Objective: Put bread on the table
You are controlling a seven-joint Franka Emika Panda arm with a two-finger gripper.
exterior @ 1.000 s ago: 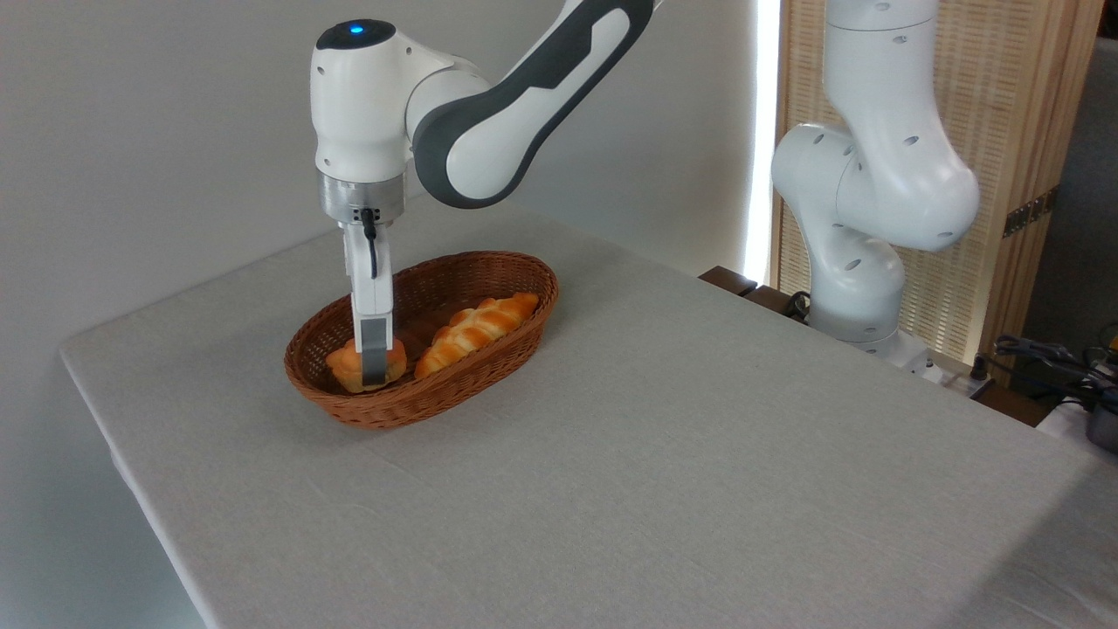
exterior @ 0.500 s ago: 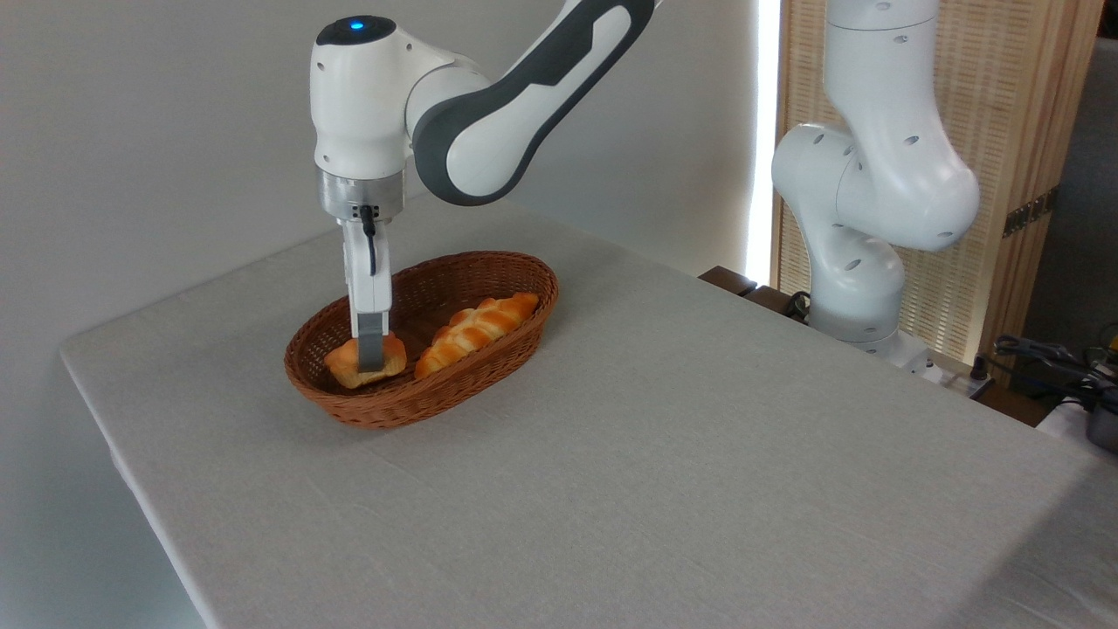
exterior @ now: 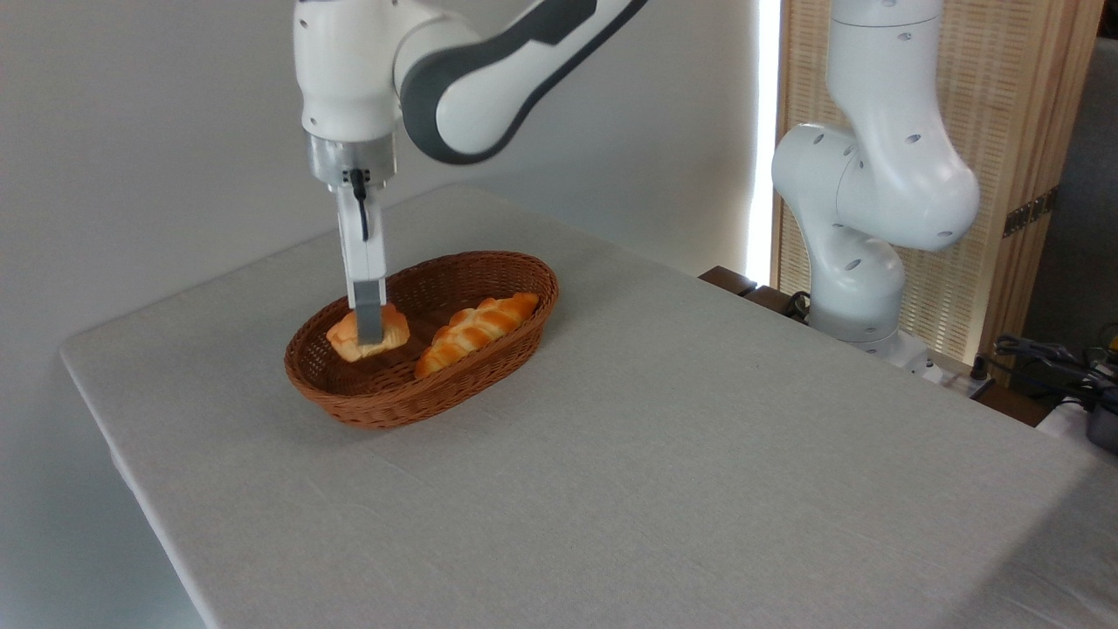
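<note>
Your fingers (exterior: 370,325) are pinching the bread (exterior: 368,332), which has risen off the basket (exterior: 489,349) floor since a second ago and now hangs above its left end beside the braided loaf (exterior: 476,330). Next, you carry it over to bare desk (exterior: 664,454).

Arm casing glossy white with dark grey inlay panels along the forearm link. Wrist flange is a bare silver metal ring. A short black cable plugs in just below the flange. The tool (exterior: 370,330) is slim, white above, with grey finger pads. Rounded white joint housings carry small dark recessed holes.
</note>
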